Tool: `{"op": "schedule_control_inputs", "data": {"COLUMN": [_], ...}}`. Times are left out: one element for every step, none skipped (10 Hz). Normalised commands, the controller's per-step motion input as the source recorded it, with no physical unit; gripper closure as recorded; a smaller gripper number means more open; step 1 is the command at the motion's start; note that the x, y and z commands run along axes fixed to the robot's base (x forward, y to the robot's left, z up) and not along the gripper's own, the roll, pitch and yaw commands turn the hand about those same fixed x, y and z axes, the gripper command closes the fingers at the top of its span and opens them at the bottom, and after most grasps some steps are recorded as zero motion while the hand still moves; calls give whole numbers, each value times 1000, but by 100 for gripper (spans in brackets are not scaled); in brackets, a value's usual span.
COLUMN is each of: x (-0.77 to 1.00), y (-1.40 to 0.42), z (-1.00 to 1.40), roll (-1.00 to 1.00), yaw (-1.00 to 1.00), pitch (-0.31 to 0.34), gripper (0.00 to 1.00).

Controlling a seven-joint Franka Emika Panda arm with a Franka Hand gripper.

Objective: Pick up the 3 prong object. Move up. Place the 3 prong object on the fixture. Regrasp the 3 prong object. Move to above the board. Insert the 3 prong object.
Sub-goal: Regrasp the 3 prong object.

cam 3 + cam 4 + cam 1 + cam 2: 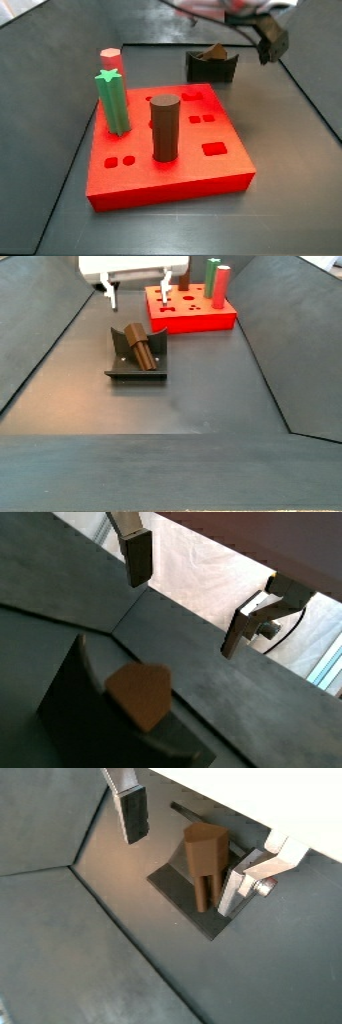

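Observation:
The 3 prong object [134, 344], a short reddish-brown piece, rests on the dark grey fixture [136, 368]. Both also show in a side view, the object [214, 52] on the fixture [211, 70]. In a wrist view the object [203, 858] stands with its prongs down on the fixture's plate [171, 886]. It also shows in a wrist view [140, 694] on the fixture [80, 697]. My gripper [134, 294] is open and empty, raised above the fixture. Its fingers [134, 813] stand wide apart, touching nothing. The red board [201, 165] lies beyond the fixture.
On the board stand a green star-topped post [111, 100], a tall dark brown cylinder [163, 128] and a pinkish-red peg [110, 58]. Dark sloping walls [40, 346] close in the floor on both sides.

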Motion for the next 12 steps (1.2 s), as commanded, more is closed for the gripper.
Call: {"op": "schedule_control_inputs", "data": {"x": [108, 115, 120, 110, 95, 84, 77, 75, 26, 21, 21, 21], "y": [31, 24, 22, 11, 6, 4, 4, 3, -12, -14, -14, -14], "z": [-1000, -1000, -1000, -841, -654, -520, -380, -244, -179, -174, -174, -174], "roll": [66, 58, 58, 57, 54, 51, 49, 49, 46, 46, 46, 46], "yaw": [62, 30, 19, 2, -6, -9, -6, -3, -3, -5, -5, -5], "pitch": [-75, -76, -73, -55, -44, -36, -25, -14, 2, -1, -1, -1], "gripper": [0, 0, 0, 0, 0, 0, 0, 0, 0, 0, 0, 0]}}
